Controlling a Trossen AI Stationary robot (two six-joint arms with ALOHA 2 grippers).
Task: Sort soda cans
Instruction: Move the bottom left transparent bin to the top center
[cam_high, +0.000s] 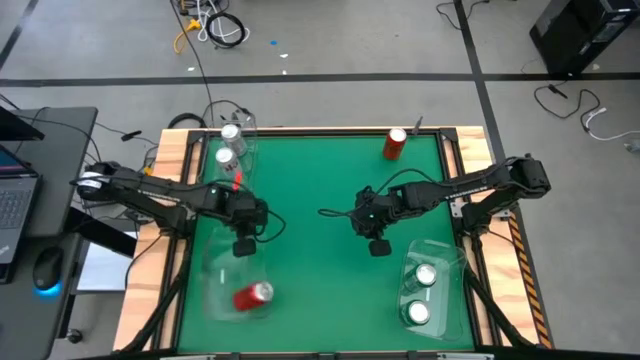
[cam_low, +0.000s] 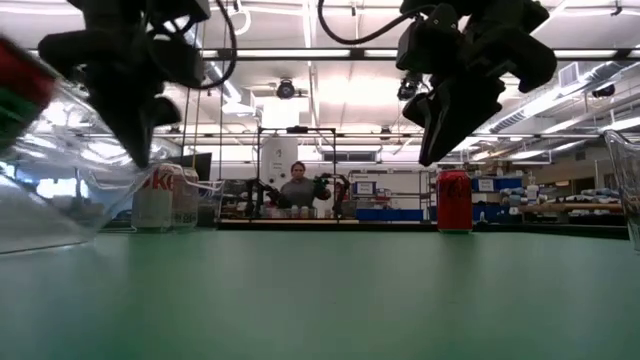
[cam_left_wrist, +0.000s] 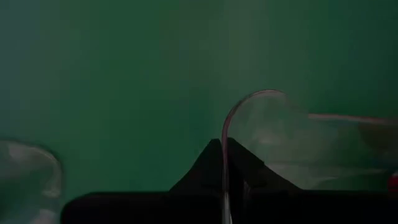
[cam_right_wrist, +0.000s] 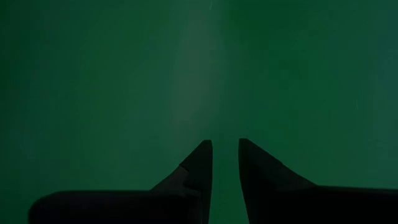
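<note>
My left gripper (cam_high: 243, 245) is shut on the rim of a clear plastic bin (cam_high: 222, 285) at the table's near left. A red can (cam_high: 252, 295) lies on its side in that bin. My right gripper (cam_high: 378, 246) hangs over bare green table near the middle; its fingers (cam_right_wrist: 225, 155) stand slightly apart and hold nothing. A second red can (cam_high: 395, 143) stands upright at the far edge. Two silver cans (cam_high: 228, 145) stand in a clear bin at the far left. Two cans with silver tops (cam_high: 422, 294) stand in a clear bin at the near right. My left gripper pinches the near-left bin's thin clear rim (cam_left_wrist: 225, 134) between its two fingers, coming from above and pointing down, one finger inside the wall and one outside. The bin looks tilted in the low view (cam_low: 60, 170); whether its base is off the table I cannot tell.
The green mat is bare between the two grippers and toward the near middle (cam_high: 320, 300). A black metal frame (cam_high: 170, 150) borders the mat. A laptop and mouse (cam_high: 45, 268) sit left of it. A person (cam_low: 297, 190) sits far behind in the room.
</note>
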